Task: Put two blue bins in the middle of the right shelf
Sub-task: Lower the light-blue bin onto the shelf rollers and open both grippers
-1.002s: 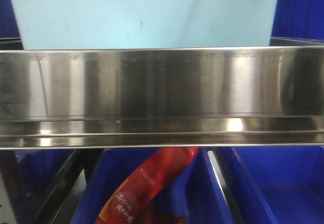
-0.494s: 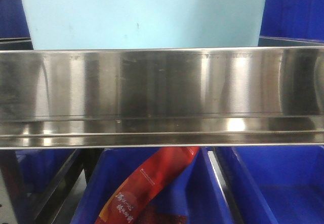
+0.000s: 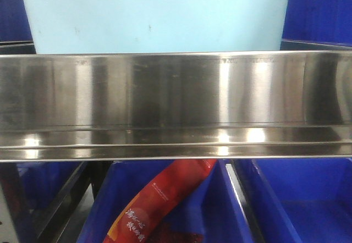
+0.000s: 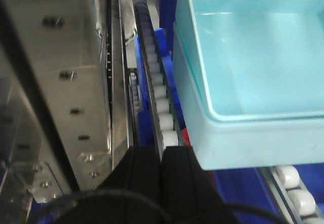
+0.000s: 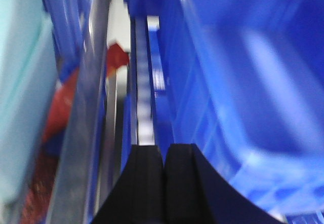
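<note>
Front view filled by a stainless steel shelf rail (image 3: 176,105) running left to right across the middle. Above and behind the rail: a pale teal bin (image 3: 157,15), its front wall plain and upright. To the right of it on the same upper level, part of a blue bin (image 3: 322,12); a sliver of another blue at the far left edge. Below the rail: a lower blue bin (image 3: 192,210) holding a red snack packet (image 3: 157,204) lying tilted, and another blue bin on the right (image 3: 302,204), separated by a thin metal divider.

Left wrist view: left gripper (image 4: 162,155) at the bottom edge, black fingers pressed together with only a hairline seam between them, nothing held. Just beyond the tips, a roller track (image 4: 157,97) of white rollers running away from the camera. To the right, the pale teal bin (image 4: 253,67), interior visible and bare. To the left, a metal upright with bolts (image 4: 66,72).

Right wrist view, heavily blurred: right gripper (image 5: 163,155) likewise closed tight, holding nothing. To its right and close by, a large blue bin (image 5: 243,82), near wall just beside the fingers; contact not determinable. To the left, a metal rail (image 5: 86,107), the red packet (image 5: 61,102) and the teal wall at the far left edge.
</note>
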`<state>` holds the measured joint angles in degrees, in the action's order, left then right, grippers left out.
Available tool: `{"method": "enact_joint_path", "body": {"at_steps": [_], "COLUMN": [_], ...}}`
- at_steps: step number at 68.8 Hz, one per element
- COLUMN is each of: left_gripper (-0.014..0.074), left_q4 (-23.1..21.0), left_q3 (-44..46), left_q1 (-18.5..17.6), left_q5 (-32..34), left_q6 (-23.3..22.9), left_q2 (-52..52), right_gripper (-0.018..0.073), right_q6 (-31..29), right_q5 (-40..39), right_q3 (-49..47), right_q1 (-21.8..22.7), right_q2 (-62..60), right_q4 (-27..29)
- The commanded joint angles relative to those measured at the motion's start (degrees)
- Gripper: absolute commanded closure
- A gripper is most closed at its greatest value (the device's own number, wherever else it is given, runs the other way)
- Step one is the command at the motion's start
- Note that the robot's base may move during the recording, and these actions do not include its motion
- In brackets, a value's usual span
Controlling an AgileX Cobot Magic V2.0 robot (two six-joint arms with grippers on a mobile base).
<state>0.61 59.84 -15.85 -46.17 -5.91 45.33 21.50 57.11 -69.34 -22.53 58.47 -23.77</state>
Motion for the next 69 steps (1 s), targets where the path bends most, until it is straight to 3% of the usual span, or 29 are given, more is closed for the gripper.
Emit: {"method": "enact_joint_path", "body": {"at_steps": [1,11,32,48,58,69], "left_gripper": [0.0707,0.0707,0.0707,0.0707,0.0707,0.0707], "left_q4": [-0.6,-0.6,-0.6,0.2,1.1,1.3], "left_q3": [-5.0,-13.1,-25.7,-31.6,-32.3,-32.4], "left_q1": [0.3,0.3,0.3,0.3,0.3,0.3], "left_q5": [4.5,8.1,11.3,12.6,12.2,13.0], "left_q6": [-0.3,-0.3,-0.3,-0.1,0.0,0.2], "left_q2": [-5.4,-14.4,-32.5,-45.0,-45.3,-45.3], "right_gripper": [0.0721,0.0721,0.0721,0.0721,0.0721,0.0721], "right_q6": [0.1,0.1,0.1,-0.8,-4.7,-4.7], "right_q5": [-4.8,-13.3,-25.2,-30.5,-32.3,-32.1], "right_q3": [5.9,18.4,38.4,44.4,45.5,45.5], "right_q1": [0.3,0.3,0.3,0.3,0.2,0.2], "right_q2": [-3.7,-11.7,-32.4,-48.0,-53.8,-54.7], "right_q4": [0.9,4.3,4.4,4.4,4.2,4.2]}}
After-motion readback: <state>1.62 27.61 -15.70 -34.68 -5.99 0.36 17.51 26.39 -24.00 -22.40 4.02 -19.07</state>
